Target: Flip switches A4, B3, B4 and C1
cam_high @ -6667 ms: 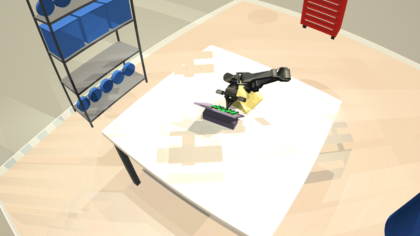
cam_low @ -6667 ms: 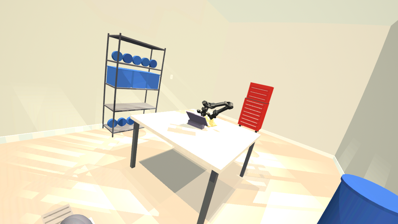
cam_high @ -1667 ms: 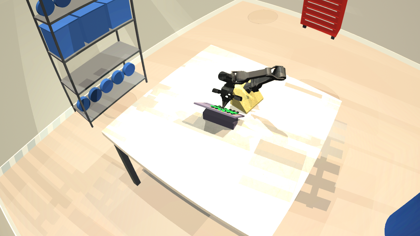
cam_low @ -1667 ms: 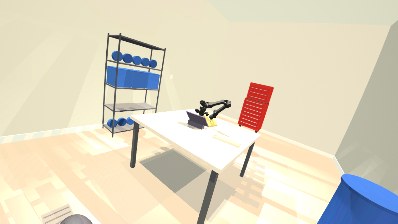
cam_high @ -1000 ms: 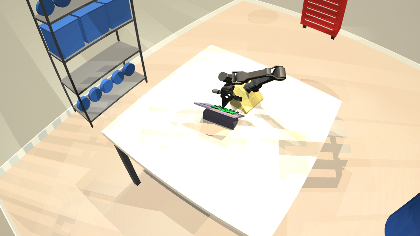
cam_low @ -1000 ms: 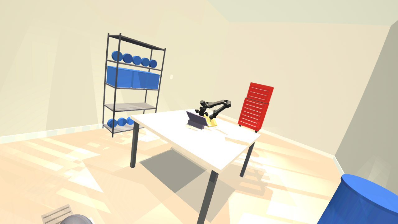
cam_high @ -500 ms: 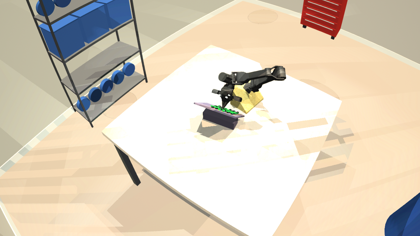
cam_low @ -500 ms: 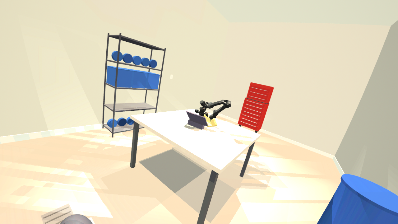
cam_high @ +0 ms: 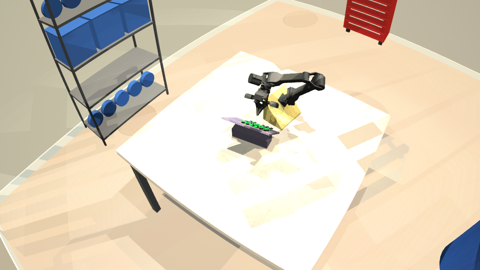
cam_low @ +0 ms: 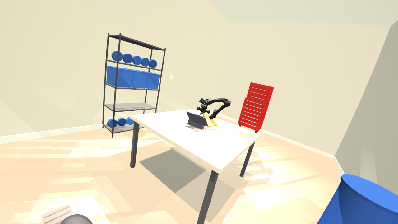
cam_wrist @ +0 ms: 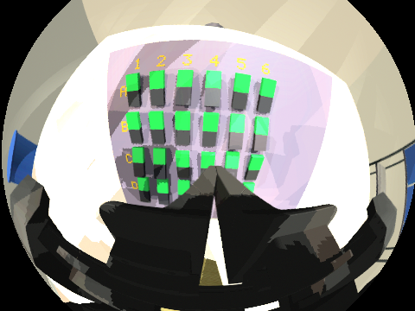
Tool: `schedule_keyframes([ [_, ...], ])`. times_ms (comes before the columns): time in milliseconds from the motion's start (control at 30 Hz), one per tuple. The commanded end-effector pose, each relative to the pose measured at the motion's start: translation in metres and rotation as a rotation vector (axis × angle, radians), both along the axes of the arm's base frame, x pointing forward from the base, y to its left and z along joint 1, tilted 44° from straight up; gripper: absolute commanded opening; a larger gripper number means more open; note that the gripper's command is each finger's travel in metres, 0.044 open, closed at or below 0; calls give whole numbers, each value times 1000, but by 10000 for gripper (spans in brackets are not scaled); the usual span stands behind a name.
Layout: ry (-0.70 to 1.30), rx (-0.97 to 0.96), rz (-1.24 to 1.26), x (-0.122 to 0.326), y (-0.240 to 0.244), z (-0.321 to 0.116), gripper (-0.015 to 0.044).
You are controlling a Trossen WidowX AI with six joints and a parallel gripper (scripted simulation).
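Note:
The tilted lilac panel (cam_high: 229, 119) (cam_low: 196, 119) (cam_wrist: 309, 112) stands on a dark base. Its switches have green far halves and dark near halves. In the wrist view A4 (cam_wrist: 213, 88), B3 (cam_wrist: 182, 128), B4 (cam_wrist: 210, 129) and C1 (cam_wrist: 138, 161) are visible; I cannot surely tell which end of each is raised. My gripper (cam_high: 257, 114) (cam_low: 201, 114) (cam_wrist: 214, 171) is shut and empty, with its tips above the panel and a visible gap in the top view. In the wrist view the fingers hide part of C4 (cam_wrist: 207, 159) and much of row D's right side.
A yellow block (cam_high: 283, 112) (cam_low: 212, 121) is the arm's base, close to the panel. Neighbouring switches stand closely around the named ones. A shelf rack (cam_high: 114, 75), a red cabinet (cam_high: 369, 20) and a blue barrel (cam_low: 361, 203) stand off the table.

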State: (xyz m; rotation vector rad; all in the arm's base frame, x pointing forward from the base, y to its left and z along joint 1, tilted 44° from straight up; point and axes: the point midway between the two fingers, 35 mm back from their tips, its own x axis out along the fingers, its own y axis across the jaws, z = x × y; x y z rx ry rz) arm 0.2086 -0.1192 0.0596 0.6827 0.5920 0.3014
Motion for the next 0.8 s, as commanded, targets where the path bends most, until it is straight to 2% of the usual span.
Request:
schedule_keyframes([
  [0,-12,-7,5,-10,-8,12,0],
  [133,-12,-6,5,-12,-3,15,0],
  [467,-10,0,5,-40,69,38,0],
  [767,-8,-10,-9,-23,79,25,0],
])
